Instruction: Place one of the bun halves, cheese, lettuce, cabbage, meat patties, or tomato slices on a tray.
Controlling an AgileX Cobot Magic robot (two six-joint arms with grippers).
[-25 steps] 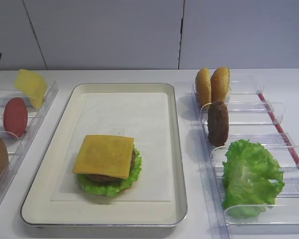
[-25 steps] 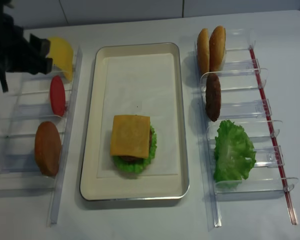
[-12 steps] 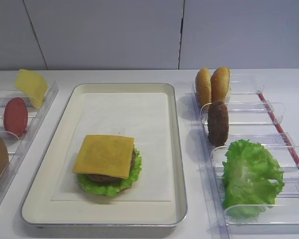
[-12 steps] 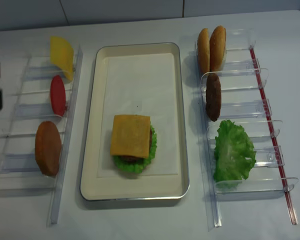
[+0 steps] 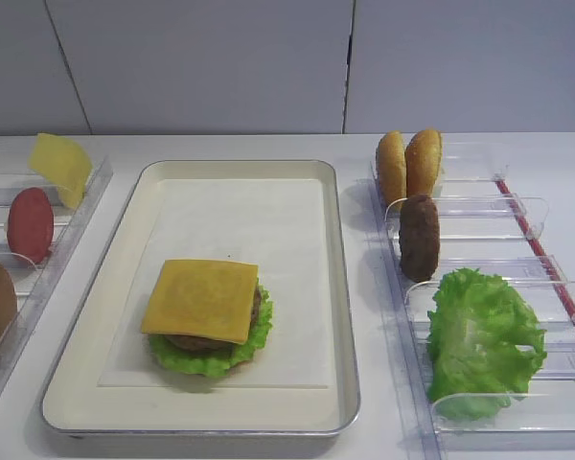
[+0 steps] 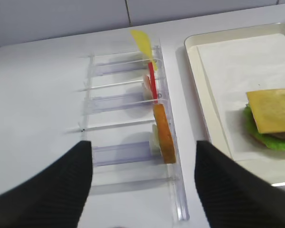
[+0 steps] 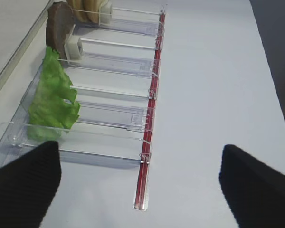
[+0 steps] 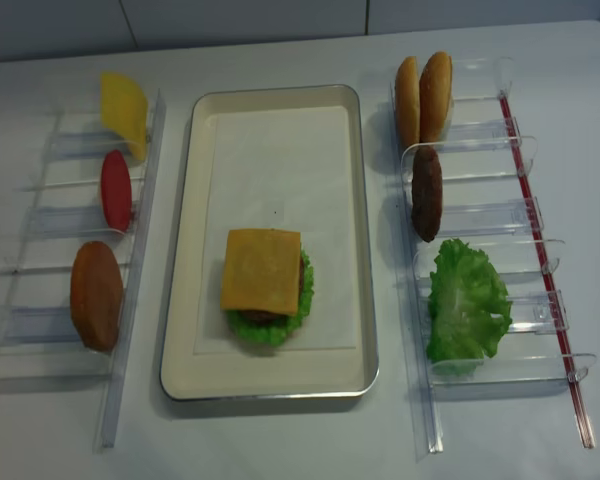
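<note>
The cream tray [image 5: 342, 287] [image 8: 193, 200] holds a stack: a cheese slice [image 5: 201, 299] [image 8: 261, 270] [image 6: 274, 110] over a patty and lettuce. The left holder carries another cheese slice [image 8: 124, 110], a tomato slice [image 8: 115, 190] and a bun half [image 8: 96, 295] [image 6: 164, 133]. In the right holder stand two bun halves [image 8: 423, 95], a meat patty [image 8: 426, 194] [image 7: 57, 28] and lettuce [image 8: 467, 305] [image 7: 52, 104]. My left gripper [image 6: 142, 156] hangs open short of the left holder's near end, holding nothing. My right gripper [image 7: 140, 161] is open short of the right holder's near end.
The clear divided holders [image 8: 40, 270] [image 8: 500, 215] flank the tray, and the right one has a red strip [image 7: 149, 137] along its outer edge. A white wall [image 5: 220, 57] runs behind the table. Neither arm shows in the two overhead views.
The dark left arm, at the far left of the overhead view a second ago, has drawn back out of that view. The food has not moved.
</note>
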